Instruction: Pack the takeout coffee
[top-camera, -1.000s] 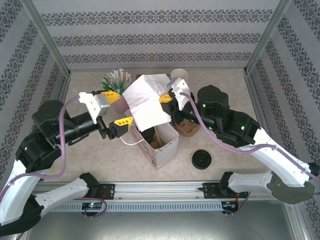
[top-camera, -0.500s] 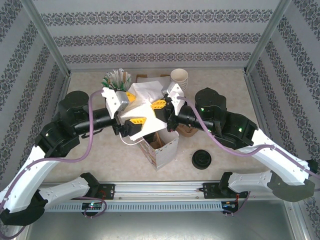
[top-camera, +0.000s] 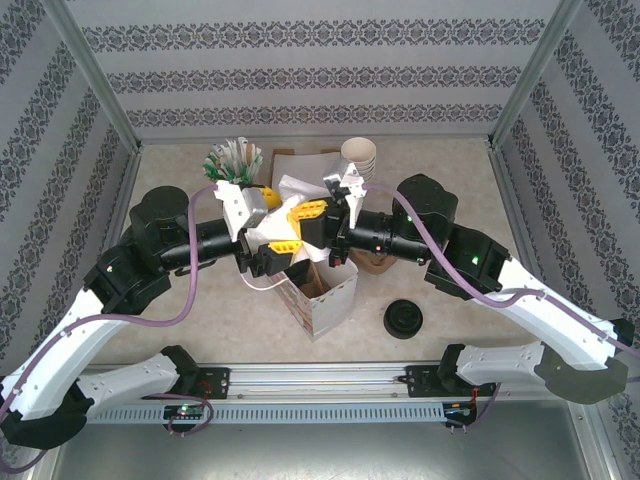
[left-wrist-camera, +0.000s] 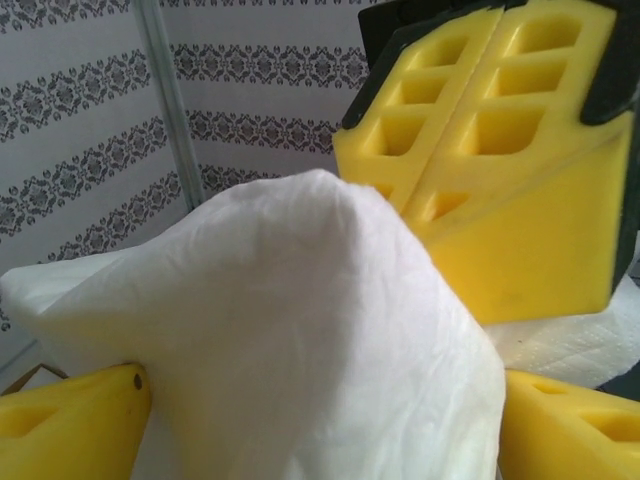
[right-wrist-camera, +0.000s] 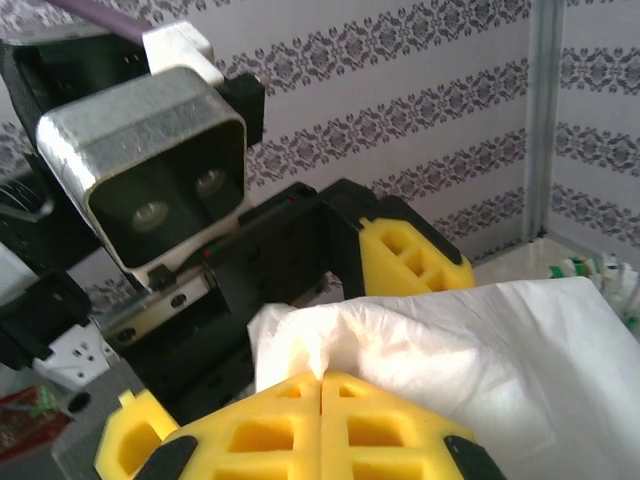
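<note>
At mid-surface (top-camera: 200, 310), top view: one white paper bag (top-camera: 325, 295), upright, mouth open, with both arms meeting just behind and above it.

- Left tool (top-camera: 275, 220): yellow fingers spread wide. In its own wrist view they sit at the two lower corners, and the white napkin (left-wrist-camera: 300, 330) bulges up between them.
- Right tool (right-wrist-camera: 320, 400): yellow fingers pressed together, pinching a fold of the napkin. It faces the left tool nose to nose.
- Takeout coffee (top-camera: 403, 319): seen as a black round lid. It is inside the bag. A separate black lid lies on the surface to the right of the bag, near the front edge and apart from both tools.
- Stack of lidless cream cups (top-camera: 358, 155): at the back, right of centre.
- Green-and-white bundle (top-camera: 232, 160): at the back, left of centre. What it is cannot be told.
- Brown item (top-camera: 375, 262): partly hidden beneath the right arm, between the bag and the cup stack.
</note>
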